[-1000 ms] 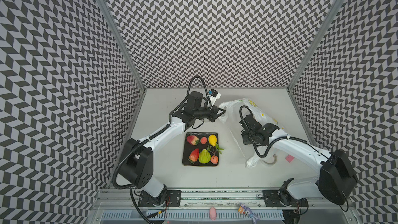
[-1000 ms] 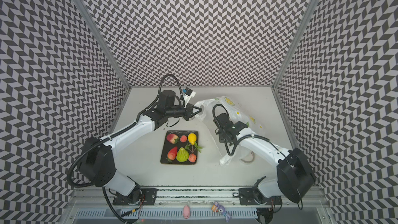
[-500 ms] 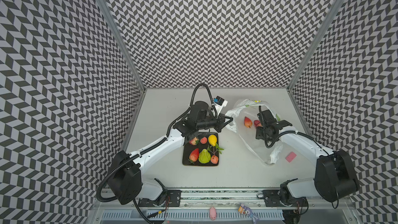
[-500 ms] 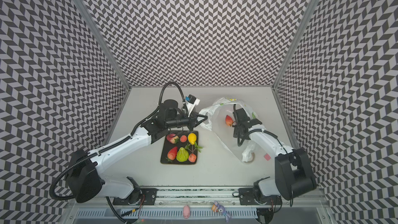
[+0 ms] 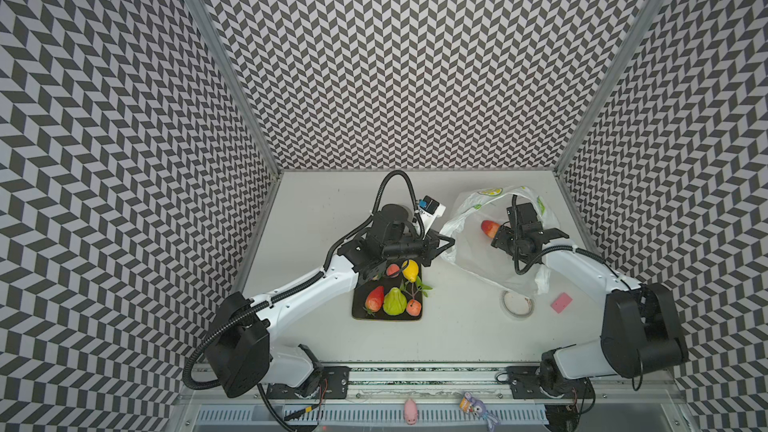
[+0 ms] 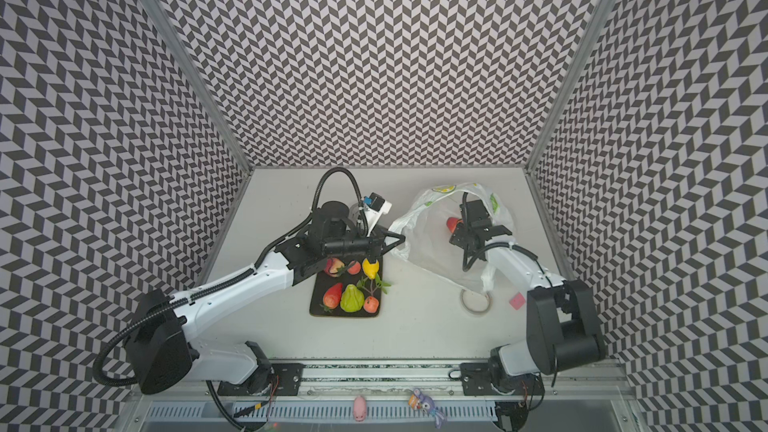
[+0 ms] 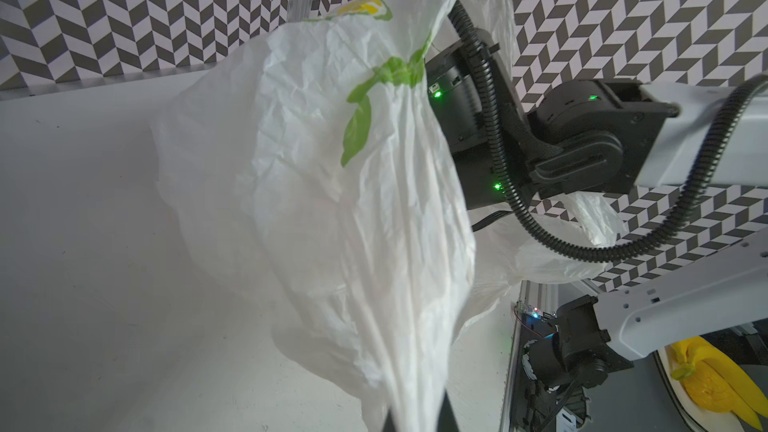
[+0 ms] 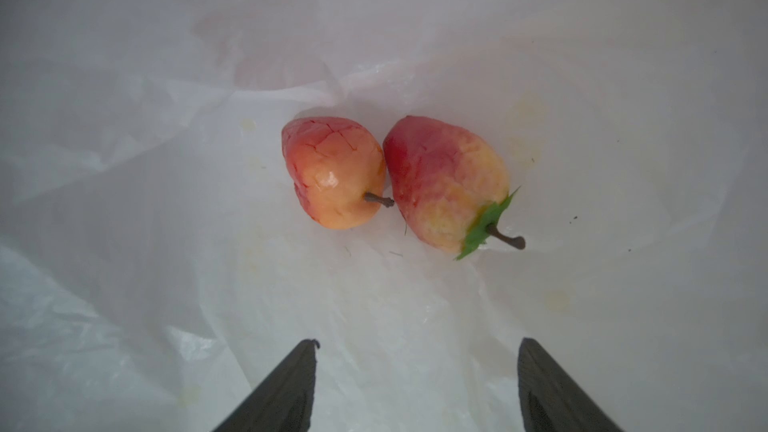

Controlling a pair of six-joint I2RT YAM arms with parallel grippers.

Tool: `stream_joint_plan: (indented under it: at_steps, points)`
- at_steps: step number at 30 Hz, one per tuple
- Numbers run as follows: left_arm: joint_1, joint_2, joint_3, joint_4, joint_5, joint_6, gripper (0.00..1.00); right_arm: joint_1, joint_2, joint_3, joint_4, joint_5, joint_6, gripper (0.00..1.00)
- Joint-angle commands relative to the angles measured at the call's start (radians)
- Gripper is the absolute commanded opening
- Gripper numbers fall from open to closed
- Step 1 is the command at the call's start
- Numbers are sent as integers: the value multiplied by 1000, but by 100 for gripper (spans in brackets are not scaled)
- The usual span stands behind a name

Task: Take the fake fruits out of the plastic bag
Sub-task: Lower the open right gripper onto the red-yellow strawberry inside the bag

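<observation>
- Right gripper (image 8: 417,344): fingers cut by the wrist picture's edge.
- Plastic bag (image 5: 461,211): two fake fruits (image 8: 446,180) inside, one covered by the right arm in both top views.
- Strawberry (image 6: 334,266): half under the left arm.

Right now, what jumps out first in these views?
The plastic bag, right of centre in both top views, is pinched at its edge by the shut left gripper and held open. Inside it, the open right gripper hovers over a leafless red-orange fruit and a leaf-topped red-orange fruit lying side by side. Mid-table, a black tray carries bright fruits, a green pear among them.
</observation>
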Motion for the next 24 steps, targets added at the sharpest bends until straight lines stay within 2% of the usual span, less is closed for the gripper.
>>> stream_joint_plan:
  at_steps: [1,9,24]
  points:
    - [-19,-30,-8,18,10,3,0,-17,15,-5,117,32,93,77]
    - [-49,-44,-21,13,12,14,0,-84,79,-6,183,84,183,81]
    - [-54,-46,-38,-41,41,64,0,-114,258,93,268,-8,197,79]
